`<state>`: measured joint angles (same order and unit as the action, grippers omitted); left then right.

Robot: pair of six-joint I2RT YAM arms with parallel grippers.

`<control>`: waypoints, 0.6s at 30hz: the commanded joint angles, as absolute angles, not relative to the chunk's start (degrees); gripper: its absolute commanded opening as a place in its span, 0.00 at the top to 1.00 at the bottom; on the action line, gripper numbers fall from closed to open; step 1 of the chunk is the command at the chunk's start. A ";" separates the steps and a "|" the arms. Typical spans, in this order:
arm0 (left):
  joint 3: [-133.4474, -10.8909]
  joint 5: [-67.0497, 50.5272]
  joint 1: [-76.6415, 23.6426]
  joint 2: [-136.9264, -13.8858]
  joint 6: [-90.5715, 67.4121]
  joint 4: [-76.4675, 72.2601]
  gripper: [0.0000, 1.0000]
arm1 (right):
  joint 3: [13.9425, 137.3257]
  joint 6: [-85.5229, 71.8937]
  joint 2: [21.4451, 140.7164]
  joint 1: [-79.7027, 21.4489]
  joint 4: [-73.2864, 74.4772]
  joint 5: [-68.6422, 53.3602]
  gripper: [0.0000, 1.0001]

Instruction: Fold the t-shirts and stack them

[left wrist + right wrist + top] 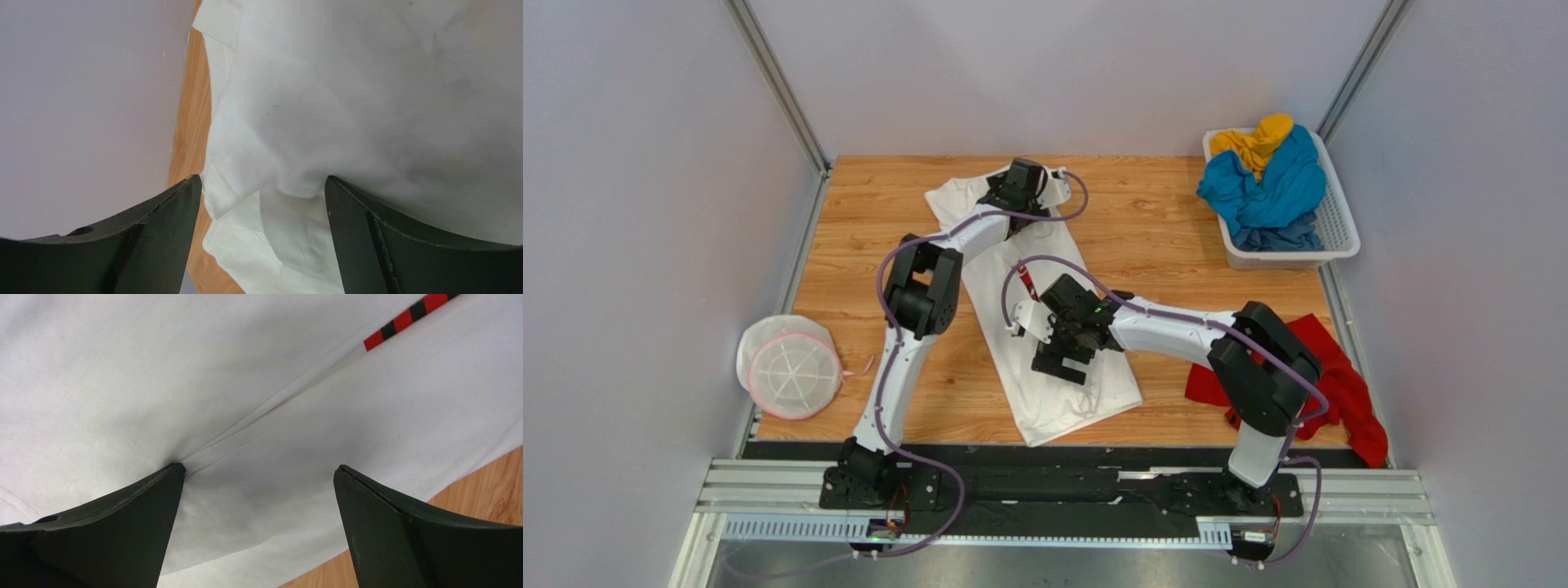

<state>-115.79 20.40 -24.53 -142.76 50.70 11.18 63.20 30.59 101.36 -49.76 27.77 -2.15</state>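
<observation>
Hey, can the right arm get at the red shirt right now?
Probably yes. The red shirt lies uncovered beside that arm's base, and its tool is open over the white shirt, holding nothing. It would have to fold back tightly, though.

No readable text or numbers anywhere, white t-shirt bearing only a red-and-black striped band

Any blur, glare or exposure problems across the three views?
Top external: sharp, even light, no glare on the table. Left wrist: white shirt slightly soft up close, folds low in contrast. Right wrist: crease crisp; right gripper fingers nearly black, little detail.
</observation>
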 commanded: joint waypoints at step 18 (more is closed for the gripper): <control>-132.97 10.11 -30.58 -155.92 59.85 3.08 0.16 | 74.00 29.18 110.56 -56.60 30.85 -10.46 0.00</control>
<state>-129.78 14.24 -28.95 -153.14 58.39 4.86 71.90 30.24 108.40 -54.94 28.82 -5.91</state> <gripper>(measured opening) 0.833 0.997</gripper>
